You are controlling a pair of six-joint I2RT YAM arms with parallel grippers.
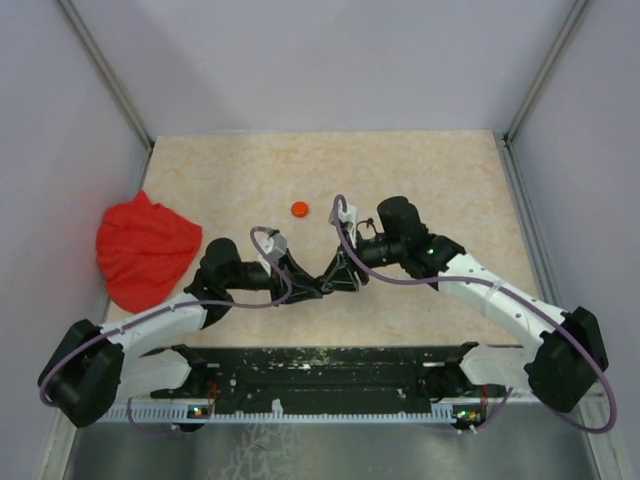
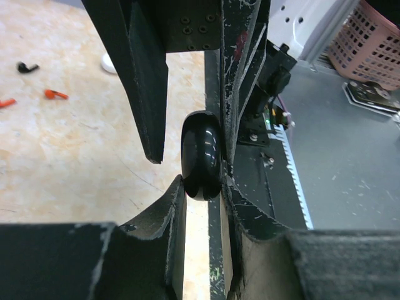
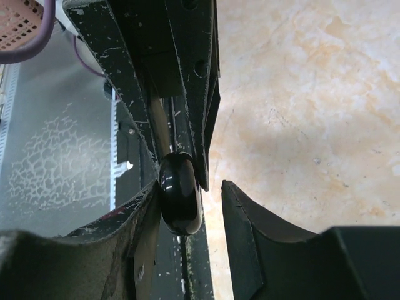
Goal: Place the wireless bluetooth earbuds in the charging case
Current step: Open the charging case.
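Note:
A glossy black rounded charging case (image 2: 201, 156) hangs above the table where the two arms meet. My left gripper (image 2: 203, 187) is shut on it, a finger pressed to each side. My right gripper (image 3: 190, 190) stands open around the same case (image 3: 180, 194): one finger lies against it, the other is apart with bare table showing in the gap. In the top view the left gripper (image 1: 316, 288) and right gripper (image 1: 337, 277) meet tip to tip. On the table lie tiny earbuds, one black (image 2: 26, 67) and two orange-red (image 2: 55, 94).
A small orange disc (image 1: 299, 208) lies on the table beyond the grippers, and a white round piece (image 2: 109, 62) shows near the earbuds. A crumpled red cloth (image 1: 145, 250) sits at the left edge. A pink basket (image 2: 375, 44) stands off the table.

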